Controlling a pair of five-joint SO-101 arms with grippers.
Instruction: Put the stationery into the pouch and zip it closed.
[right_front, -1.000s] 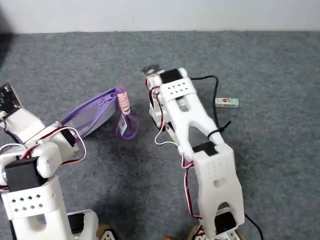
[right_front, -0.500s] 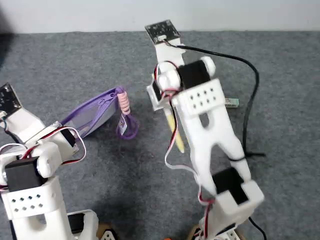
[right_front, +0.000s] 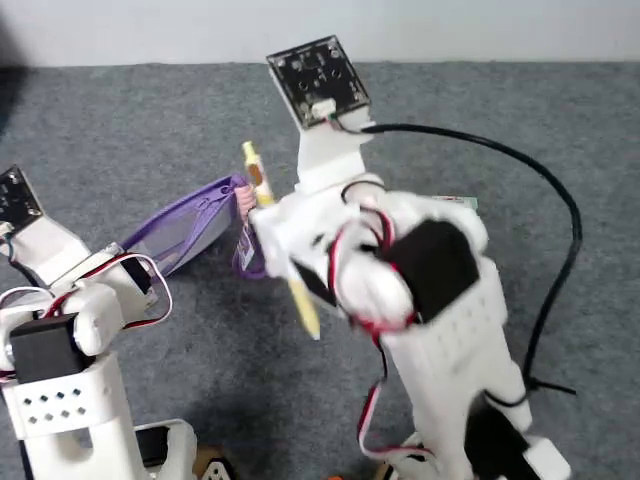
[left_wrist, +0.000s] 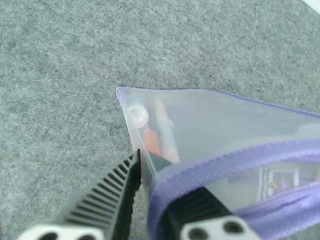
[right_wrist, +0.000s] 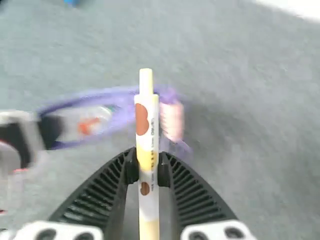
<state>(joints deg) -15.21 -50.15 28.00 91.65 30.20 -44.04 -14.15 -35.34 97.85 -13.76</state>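
right claw closed on a yellow pen; left claw pinched on a corner of the pouch.
pen gripped mid-barrel and held off the grey carpet, one end near the pouch's pink-tasselled end; pouch lies at the left, orange items inside. risk, as judged: the pen's tip could snag the purple zip edge or shove the soft pouch, dragging it out of the left claw's thin hold; the long pen may also pivot between the fingers.

The pen was pale yellow with brown blotches, the pouch clear with purple trim, the worktop speckled grey.
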